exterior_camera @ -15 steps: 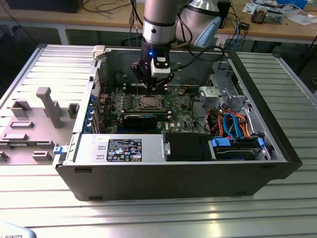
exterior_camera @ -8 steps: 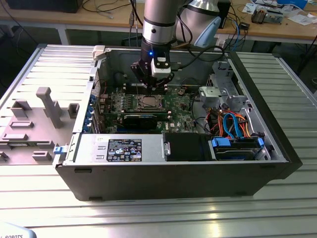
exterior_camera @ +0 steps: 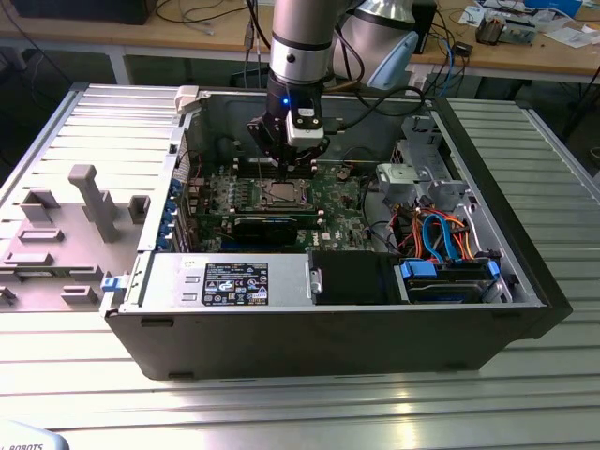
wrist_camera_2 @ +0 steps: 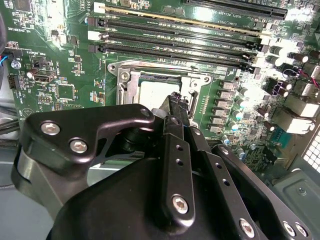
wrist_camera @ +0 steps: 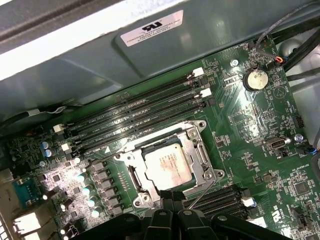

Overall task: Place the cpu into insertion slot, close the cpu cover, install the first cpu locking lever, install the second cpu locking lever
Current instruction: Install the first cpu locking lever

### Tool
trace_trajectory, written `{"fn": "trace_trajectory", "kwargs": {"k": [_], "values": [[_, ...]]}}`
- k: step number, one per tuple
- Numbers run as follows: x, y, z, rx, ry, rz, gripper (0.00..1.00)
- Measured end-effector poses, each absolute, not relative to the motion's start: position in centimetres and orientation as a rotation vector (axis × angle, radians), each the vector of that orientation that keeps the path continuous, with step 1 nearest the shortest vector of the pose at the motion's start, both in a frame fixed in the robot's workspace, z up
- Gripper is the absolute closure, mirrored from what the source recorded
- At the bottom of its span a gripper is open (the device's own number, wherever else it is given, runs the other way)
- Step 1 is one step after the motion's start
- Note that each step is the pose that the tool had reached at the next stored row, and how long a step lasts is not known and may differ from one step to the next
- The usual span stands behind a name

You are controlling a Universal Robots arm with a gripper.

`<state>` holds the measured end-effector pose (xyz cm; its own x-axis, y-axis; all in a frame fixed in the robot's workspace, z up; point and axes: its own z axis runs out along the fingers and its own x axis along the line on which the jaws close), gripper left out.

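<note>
The end effector (wrist_camera: 172, 196), fingers pressed together, hovers at the edge of the cpu cover (wrist_camera: 197, 150), closed over the cpu (wrist_camera: 167, 165).

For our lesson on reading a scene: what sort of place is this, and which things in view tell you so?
Probably a robotics lab or workshop. An open computer case lies on a ribbed metal table, a robot arm reaches down over its green circuit board, and a wooden bench behind holds cables and gear.
</note>
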<state>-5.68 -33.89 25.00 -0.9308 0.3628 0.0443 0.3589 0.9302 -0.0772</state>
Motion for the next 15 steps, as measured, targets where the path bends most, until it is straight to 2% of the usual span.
{"fn": "trace_trajectory", "kwargs": {"k": [15], "values": [[-5.68, -33.89, 25.0, -0.552, -3.033, 0.105, 0.89]]}}
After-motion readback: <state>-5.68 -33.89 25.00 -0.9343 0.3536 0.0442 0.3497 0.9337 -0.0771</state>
